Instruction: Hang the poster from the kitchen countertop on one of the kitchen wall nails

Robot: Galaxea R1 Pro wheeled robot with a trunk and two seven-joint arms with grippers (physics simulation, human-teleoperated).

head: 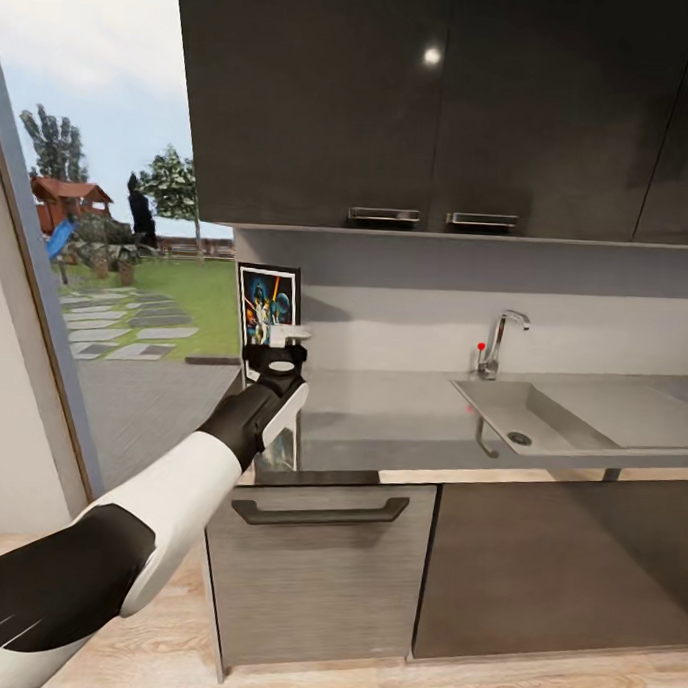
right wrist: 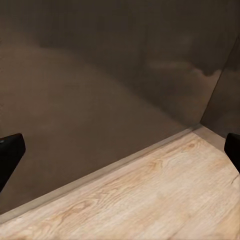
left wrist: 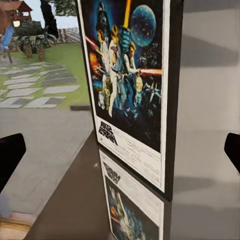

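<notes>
At the far left end of the kitchen countertop, in the head view, the poster stood upright against the pale grey backsplash, its thin black frame and white border around a dark blue space scene. The left arm, white shell with black joints, reached up from the lower left, and the left tool was just in front of the poster's lower part; whether they touched could not be told, nor how the fingers stood. The countertop was a glossy grey slab that mirrored the wall. A rectangular steel sink was set into it on the right, with a curved chrome tap behind it. Dark matte cabinets with slim metal handles hung above, and a brushed grey drawer with a dark bar handle sat below. A tall window on the left showed lawn, stepping stones and trees.

From the left wrist view, the poster stood on edge on the shiny slab, which reflected it. The left tool's black fingertips sat at both picture edges, spread wide, with the poster between them and apart from both.

From the right wrist view, the right tool's fingertips were likewise spread wide and held nothing. Ahead lay a smooth dark cabinet panel meeting a light wood-grain floor.
</notes>
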